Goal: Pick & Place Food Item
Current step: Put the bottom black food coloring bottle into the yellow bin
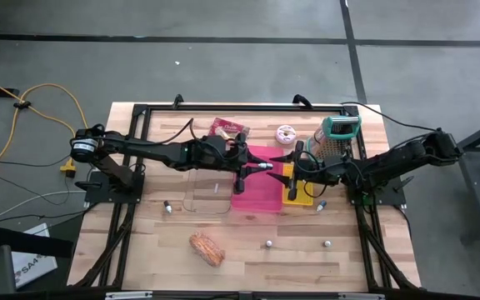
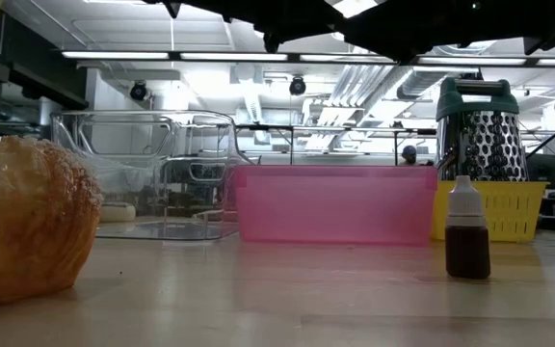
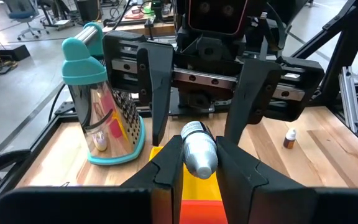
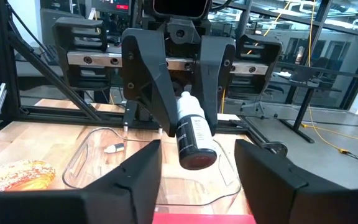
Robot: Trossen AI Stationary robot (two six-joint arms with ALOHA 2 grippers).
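Wooden table [image 1: 248,237], bottle [image 3: 199,151] horizontal, left claw [image 3: 197,165]

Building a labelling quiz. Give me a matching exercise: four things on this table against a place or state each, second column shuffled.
Things:
1. small bottle
2. bread roll
3. grater
4. pink bin

Places or states:
A. lying alone on bare wood, closest to the low camera
B. mid-table, below where the two arms meet
C. gripped by the left gripper
D. standing upright, teal handle on top

Pairs: 1-C, 2-A, 3-D, 4-B
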